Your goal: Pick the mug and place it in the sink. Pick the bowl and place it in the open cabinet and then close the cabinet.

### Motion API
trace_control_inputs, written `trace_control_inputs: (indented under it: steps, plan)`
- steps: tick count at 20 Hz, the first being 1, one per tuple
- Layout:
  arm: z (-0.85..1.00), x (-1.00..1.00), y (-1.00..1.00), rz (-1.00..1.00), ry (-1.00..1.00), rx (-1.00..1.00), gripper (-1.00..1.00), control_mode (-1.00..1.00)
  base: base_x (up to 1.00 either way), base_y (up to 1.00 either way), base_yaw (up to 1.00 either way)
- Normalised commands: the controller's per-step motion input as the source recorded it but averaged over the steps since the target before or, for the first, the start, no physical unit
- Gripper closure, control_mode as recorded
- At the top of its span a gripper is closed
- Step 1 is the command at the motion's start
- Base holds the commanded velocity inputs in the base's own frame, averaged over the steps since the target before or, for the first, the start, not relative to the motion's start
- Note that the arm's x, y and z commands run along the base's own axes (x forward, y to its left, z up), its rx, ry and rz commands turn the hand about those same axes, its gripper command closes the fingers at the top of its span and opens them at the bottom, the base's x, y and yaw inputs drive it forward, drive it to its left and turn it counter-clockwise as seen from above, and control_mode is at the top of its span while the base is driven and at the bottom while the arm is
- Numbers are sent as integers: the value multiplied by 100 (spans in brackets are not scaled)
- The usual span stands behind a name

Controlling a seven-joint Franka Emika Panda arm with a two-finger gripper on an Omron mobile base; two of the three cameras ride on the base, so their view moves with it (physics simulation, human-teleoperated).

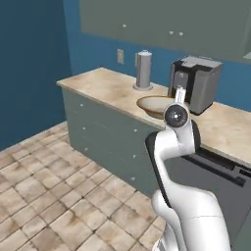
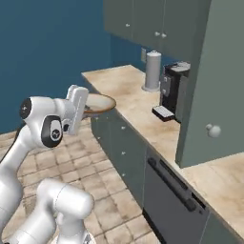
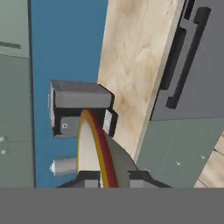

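My gripper (image 2: 82, 106) is shut on the rim of the bowl (image 2: 99, 104), a wide cream-tan dish with a brownish rim. It holds the bowl level at about counter height, by the counter's front edge. From the left base the bowl (image 1: 153, 105) shows just left of the gripper (image 1: 179, 95). In the hand view the bowl (image 3: 92, 146) stands edge-on between the fingertips of the gripper (image 3: 111, 177). The grey-green wall cabinet's open door (image 2: 214, 81), with a round pale knob, hangs over the counter to the right. The mug and the sink are out of view.
A dark coffee machine (image 2: 172, 93) and a steel cylinder (image 2: 153, 70) stand at the back of the beige counter (image 2: 119, 81). A dark dishwasher front (image 2: 174, 190) with a bar handle sits under the counter. Shut wall cabinets (image 1: 162, 22) run above. Tiled floor (image 1: 54, 196) lies to the left.
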Motion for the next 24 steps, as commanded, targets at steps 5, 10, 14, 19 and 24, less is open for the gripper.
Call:
trace_control_inputs:
  steps: [5,10,14,19,24]
  plan:
    - [0,0,0,0,0,0,100,100,-69,1,-78]
    - [0,0,0,0,0,0,100,100,-100,0,-31]
    - [0,0,0,0,0,0,100,100,-51,54,-29]
    - [0,0,0,0,0,0,100,100,12,100,-6]
    - [0,0,0,0,0,0,100,100,78,100,-26]
